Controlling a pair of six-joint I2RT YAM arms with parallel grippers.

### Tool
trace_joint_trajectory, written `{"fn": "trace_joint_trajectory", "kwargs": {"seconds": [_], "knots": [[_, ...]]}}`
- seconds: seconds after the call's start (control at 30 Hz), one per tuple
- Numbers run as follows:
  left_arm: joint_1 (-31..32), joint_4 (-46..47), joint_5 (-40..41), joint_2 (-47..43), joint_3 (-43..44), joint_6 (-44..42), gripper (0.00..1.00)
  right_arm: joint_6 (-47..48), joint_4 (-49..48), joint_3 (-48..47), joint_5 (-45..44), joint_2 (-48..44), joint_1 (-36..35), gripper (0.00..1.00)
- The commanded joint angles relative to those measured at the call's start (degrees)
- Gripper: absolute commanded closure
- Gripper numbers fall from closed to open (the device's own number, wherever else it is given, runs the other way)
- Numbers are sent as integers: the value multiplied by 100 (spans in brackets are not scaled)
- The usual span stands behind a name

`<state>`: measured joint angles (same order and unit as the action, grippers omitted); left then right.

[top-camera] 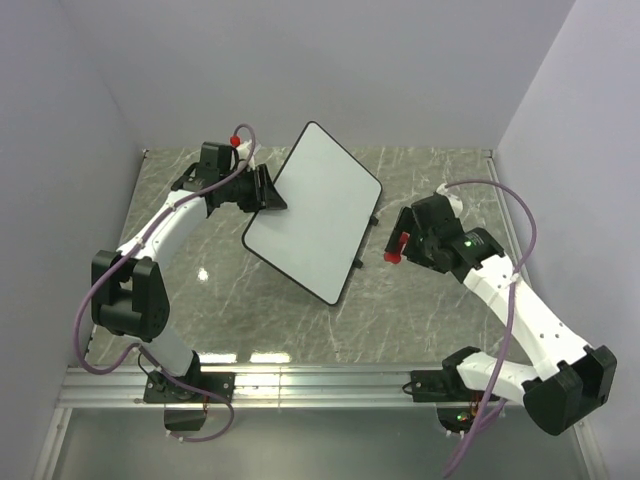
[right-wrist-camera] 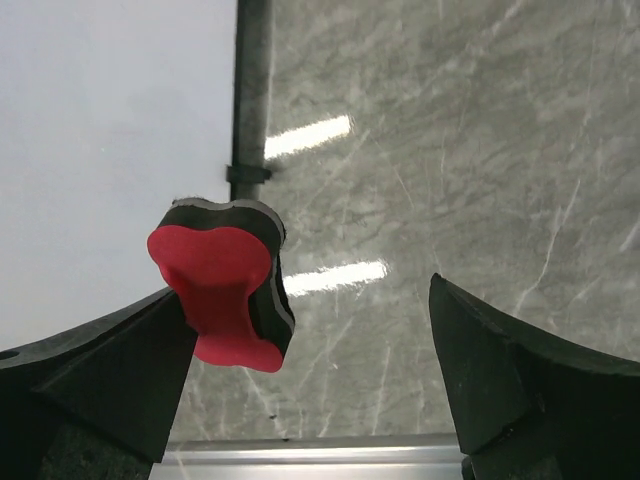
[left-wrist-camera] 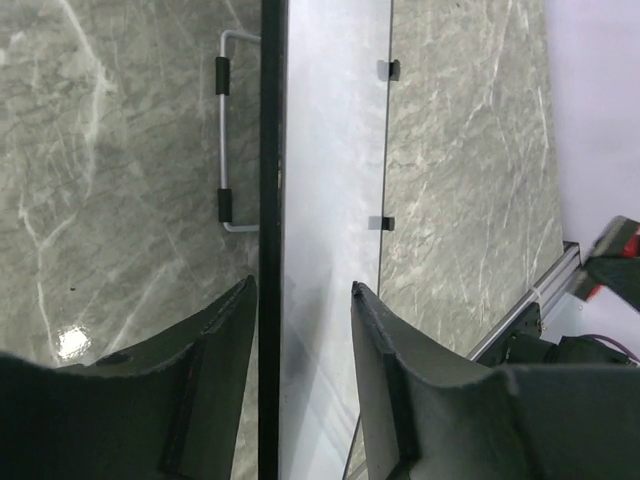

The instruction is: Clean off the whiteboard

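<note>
My left wrist camera is cutting the whiteboard (left-wrist-camera: 330,200) off at top and bottom. It is seeing the face at a grazing angle, so any marks there are hard to make out. From above, the face is looking plain white. My left jaws are standing parted, straddling the board's black-rimmed left edge; I cannot tell whether either side is touching it. My right jaws are gaping wide just off the board's right side, with a red eraser (right-wrist-camera: 215,290) leaning against one side only. The board is sitting cornerwise mid-desk on the grey marbled desk (top-camera: 430,300), with pale walls (top-camera: 400,60) enclosing it.
</note>
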<state>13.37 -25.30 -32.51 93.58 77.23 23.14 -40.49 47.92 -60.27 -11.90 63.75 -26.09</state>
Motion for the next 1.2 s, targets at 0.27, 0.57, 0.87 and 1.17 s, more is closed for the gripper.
{"fn": "trace_joint_trajectory", "kwargs": {"seconds": [0.27,0.57,0.87,1.17], "knots": [[8,-634,1383,-708,741,-161,35,297,190,-267,-137,119,174,0],[-27,-836,1968,-1465,407,59,40,472,-91,-6,298,110,1031,1],[-45,-669,2037,-2229,-305,262,39,1173,-13,-251,1380,513,1558,3],[-88,-959,2635,-2984,-507,139,29,1306,33,-389,1199,-581,1818,3]]}}
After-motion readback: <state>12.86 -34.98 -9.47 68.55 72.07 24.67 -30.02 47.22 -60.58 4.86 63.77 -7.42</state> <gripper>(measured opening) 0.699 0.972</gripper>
